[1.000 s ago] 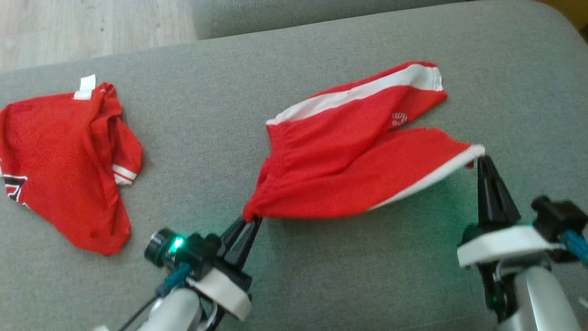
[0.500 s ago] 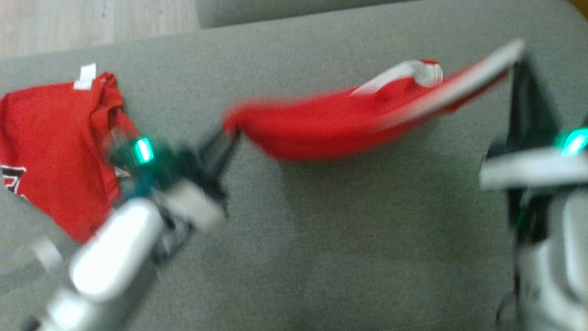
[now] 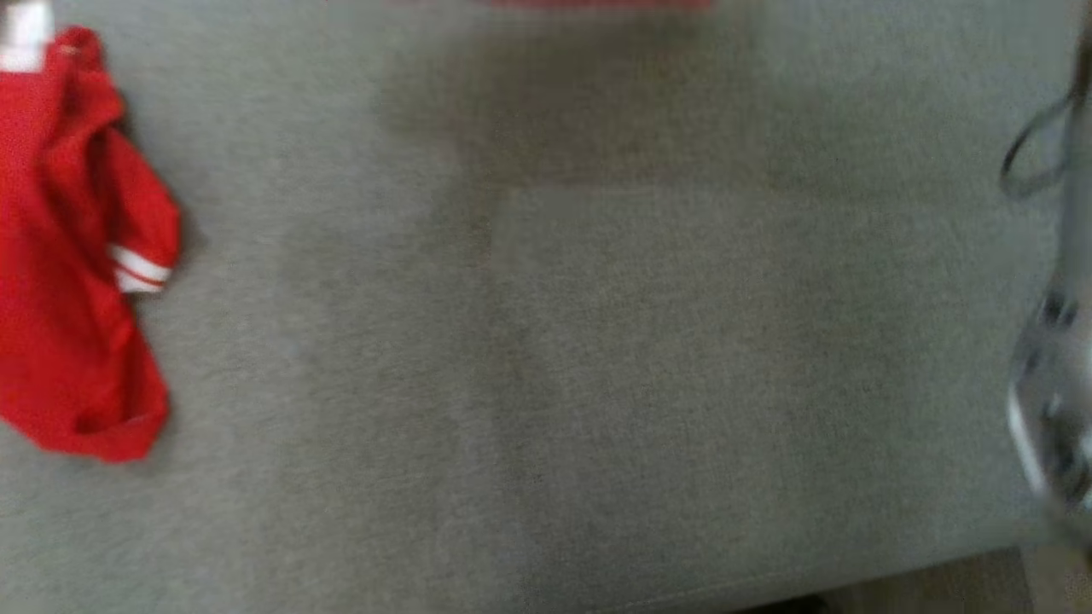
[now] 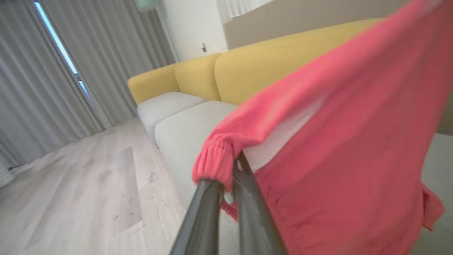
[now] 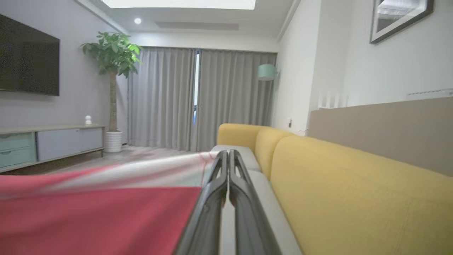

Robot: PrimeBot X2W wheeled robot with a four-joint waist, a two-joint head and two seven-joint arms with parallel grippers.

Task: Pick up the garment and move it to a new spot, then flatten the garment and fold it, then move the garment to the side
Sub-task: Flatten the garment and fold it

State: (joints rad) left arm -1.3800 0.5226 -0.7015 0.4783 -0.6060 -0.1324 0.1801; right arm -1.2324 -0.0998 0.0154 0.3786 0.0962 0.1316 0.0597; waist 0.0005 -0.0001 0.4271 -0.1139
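Note:
The garment (image 4: 336, 141), red shorts with a white stripe, hangs in the air between both grippers. In the left wrist view my left gripper (image 4: 229, 177) is shut on the ribbed waistband corner. In the right wrist view my right gripper (image 5: 228, 156) is shut on the white-edged hem, and the red cloth (image 5: 88, 212) stretches away to its left. In the head view only a blurred red sliver of the garment (image 3: 597, 3) shows at the top edge, with its shadow on the grey cushion (image 3: 597, 384) below. A blurred part of my right arm (image 3: 1054, 384) is at the right edge.
A second red garment, a shirt with white-striped sleeve (image 3: 68, 256), lies crumpled on the cushion at the left. A yellow sofa back (image 5: 354, 194) runs along the right side of the right wrist view. Wooden floor (image 4: 88, 198) lies beyond the cushion's edge.
Both grippers have swung the garment up off the cushion and out past the top of the head view. The head camera has also shifted, moving the red shirt leftward in the picture.

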